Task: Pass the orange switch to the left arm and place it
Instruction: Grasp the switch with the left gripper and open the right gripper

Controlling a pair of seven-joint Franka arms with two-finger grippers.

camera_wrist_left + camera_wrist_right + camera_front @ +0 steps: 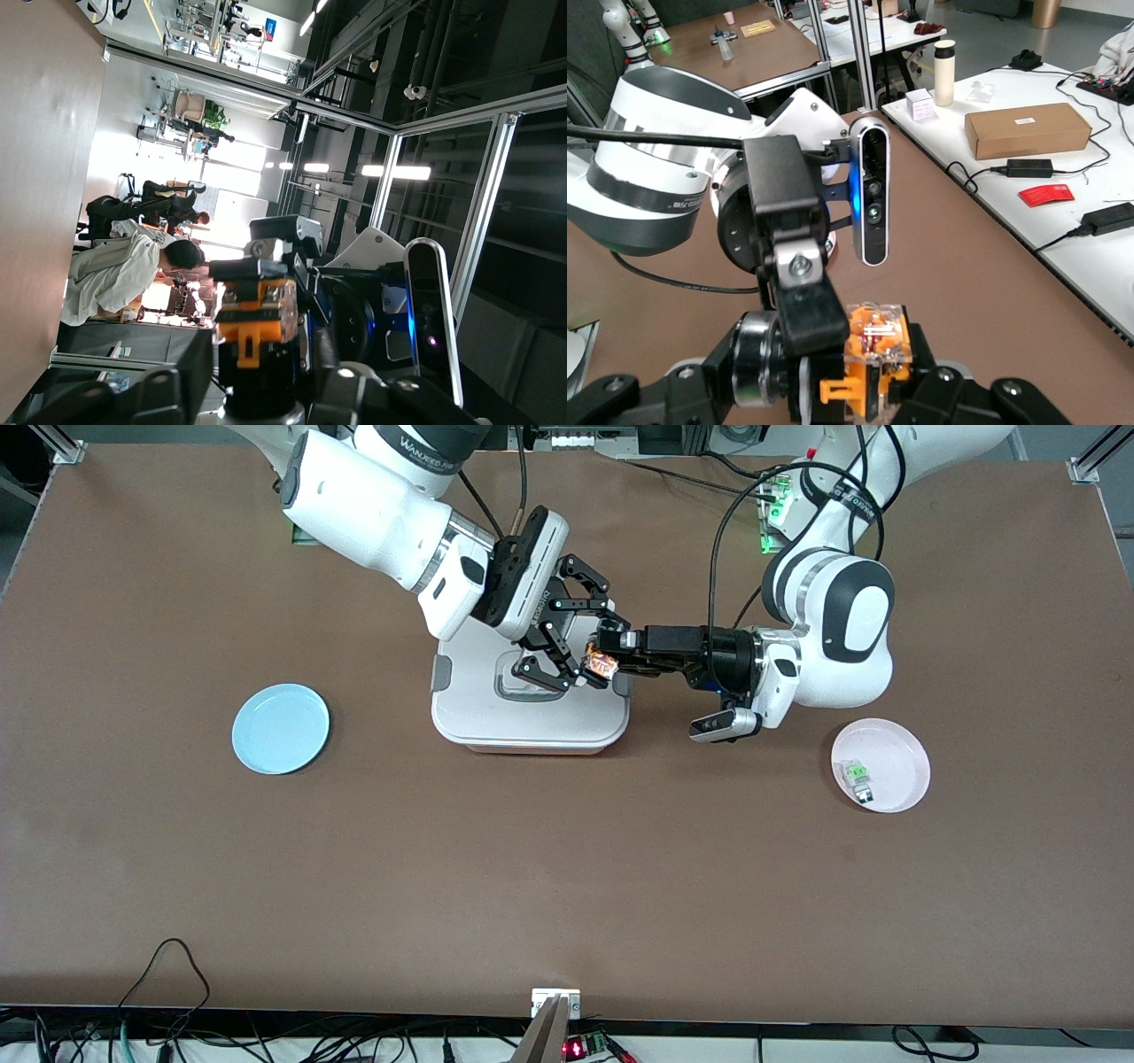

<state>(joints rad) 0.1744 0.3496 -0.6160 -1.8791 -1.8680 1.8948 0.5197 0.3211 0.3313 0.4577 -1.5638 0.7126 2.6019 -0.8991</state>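
Note:
The orange switch point(602, 662) hangs in the air over the white box point(532, 722), above the box's edge toward the left arm's end. My left gripper point(616, 661) reaches in level and is closing on the switch. My right gripper point(595, 652) comes down from above the box, shut on the switch, with one finger on either side. In the left wrist view the switch point(257, 310) sits in my left gripper point(257, 390). In the right wrist view the switch point(873, 341) lies between the fingers of my right gripper point(824, 394).
A light blue plate point(281, 728) lies toward the right arm's end of the table. A pink plate point(904, 735) toward the left arm's end holds a small green-and-clear component point(858, 775). Cables hang along the table's near edge.

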